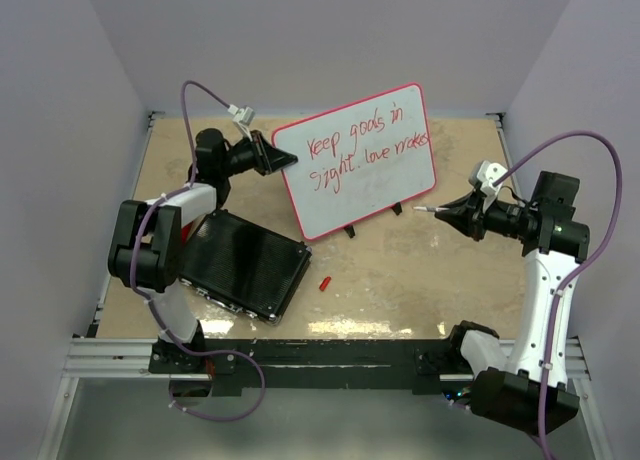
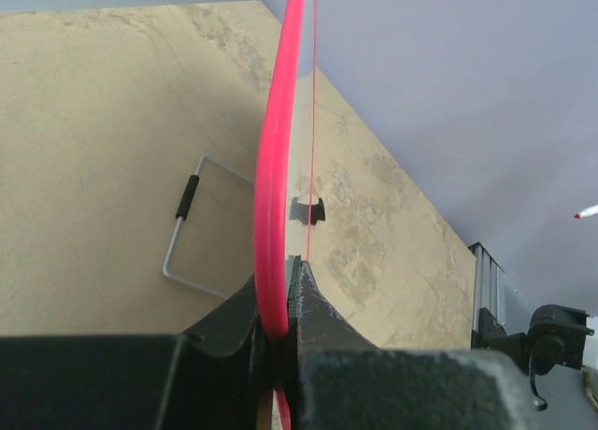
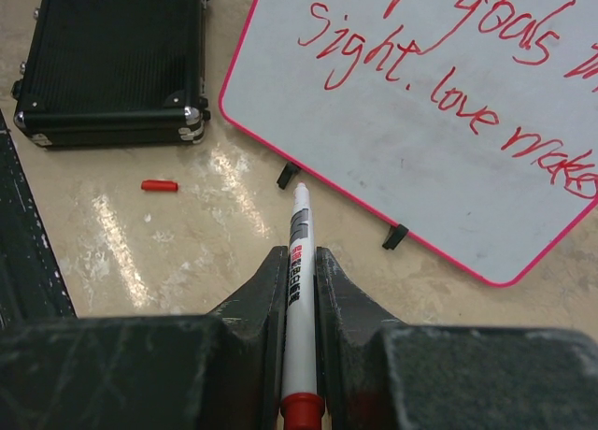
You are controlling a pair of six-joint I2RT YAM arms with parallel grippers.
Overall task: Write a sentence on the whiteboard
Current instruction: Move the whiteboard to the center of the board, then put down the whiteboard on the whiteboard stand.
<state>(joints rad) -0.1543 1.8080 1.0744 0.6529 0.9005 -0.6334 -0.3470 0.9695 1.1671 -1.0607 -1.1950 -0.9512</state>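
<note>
The whiteboard, white with a thin red rim, stands tilted on black clips at the table's middle back. The sentence on it is in red, two lines: "Keep goals in / sight, love makes". My left gripper is shut on the whiteboard's upper left edge; the left wrist view shows the red rim pinched between the jaws. My right gripper is shut on a white marker with its tip bare, held a short way right of the board and apart from it. The board and its writing show in the right wrist view.
A black ribbed slab lies at the front left, under the left arm. A small red marker cap lies on the table in front of the board. A wire stand shows behind the board. Walls close in the back and sides.
</note>
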